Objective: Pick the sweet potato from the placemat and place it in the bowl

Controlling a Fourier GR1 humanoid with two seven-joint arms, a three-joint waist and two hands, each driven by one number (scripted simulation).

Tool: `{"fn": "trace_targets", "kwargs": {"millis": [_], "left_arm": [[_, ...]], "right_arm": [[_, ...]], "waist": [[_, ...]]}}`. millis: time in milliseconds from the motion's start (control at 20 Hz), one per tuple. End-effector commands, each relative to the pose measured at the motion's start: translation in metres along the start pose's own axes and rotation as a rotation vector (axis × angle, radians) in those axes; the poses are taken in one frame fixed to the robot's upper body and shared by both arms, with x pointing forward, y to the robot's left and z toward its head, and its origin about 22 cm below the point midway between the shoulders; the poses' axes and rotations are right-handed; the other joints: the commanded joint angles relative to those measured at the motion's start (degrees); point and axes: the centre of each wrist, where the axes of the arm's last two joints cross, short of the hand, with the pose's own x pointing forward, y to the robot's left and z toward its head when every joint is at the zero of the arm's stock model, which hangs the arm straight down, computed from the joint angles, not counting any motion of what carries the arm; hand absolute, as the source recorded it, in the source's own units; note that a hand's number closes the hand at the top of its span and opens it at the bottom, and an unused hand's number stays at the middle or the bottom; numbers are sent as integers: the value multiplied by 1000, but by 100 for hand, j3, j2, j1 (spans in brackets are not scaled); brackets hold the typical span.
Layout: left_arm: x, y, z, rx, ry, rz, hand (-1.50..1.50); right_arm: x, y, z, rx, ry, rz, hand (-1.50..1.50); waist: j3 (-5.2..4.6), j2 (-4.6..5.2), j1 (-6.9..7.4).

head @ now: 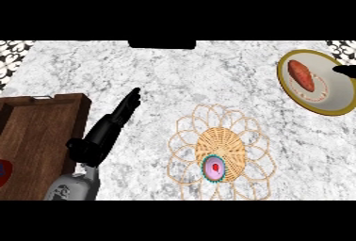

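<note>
The reddish-brown sweet potato (303, 75) lies inside the cream bowl (334, 96) with an olive rim, at the counter's far right. The woven placemat (221, 141), a wicker disc ringed by looped petals, lies near the front centre, with only a small purple and teal round thing (214, 168) on it. My left hand (115, 120) stretches over the counter left of the mat, fingers straight, holding nothing. Only a black tip of my right hand (345, 70) shows at the right edge, over the bowl's right side and apart from the potato.
A dark wooden tray (42, 127) fills the left side, close beside my left forearm, with a red and blue thing (4, 172) at its left edge. A black block (161, 44) sits at the counter's back edge. Bare marble lies between mat and bowl.
</note>
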Motion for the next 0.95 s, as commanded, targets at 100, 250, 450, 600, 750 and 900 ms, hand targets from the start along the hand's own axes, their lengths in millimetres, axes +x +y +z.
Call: {"fn": "trace_targets", "kwargs": {"millis": [100,250,450,600,750,900], "left_arm": [[2,-2,9,-1,5,10,0],[3,11,7,18,16,-23,0],[0,14,9,19,21,-1,0],[-18,-11,-4,36,21,1,0],[2,-3,1,21,20,-8,0],[0,9,-11,21,30,21,0]], "right_arm": [[-45,-46,-5,-116,78,-139,-150],[-77,-81,-2,-142,98,-197,-150],[-108,-118,5,-196,88,-250,-150],[-138,-141,18,-173,87,-233,-150],[-167,-160,34,-152,76,-257,-150],[-180,-159,43,-123,69,-278,-150]], "waist": [[2,-31,-46],[-2,-57,-147],[4,-42,-115],[5,-19,-170],[7,-53,-167],[13,-23,-145]]}}
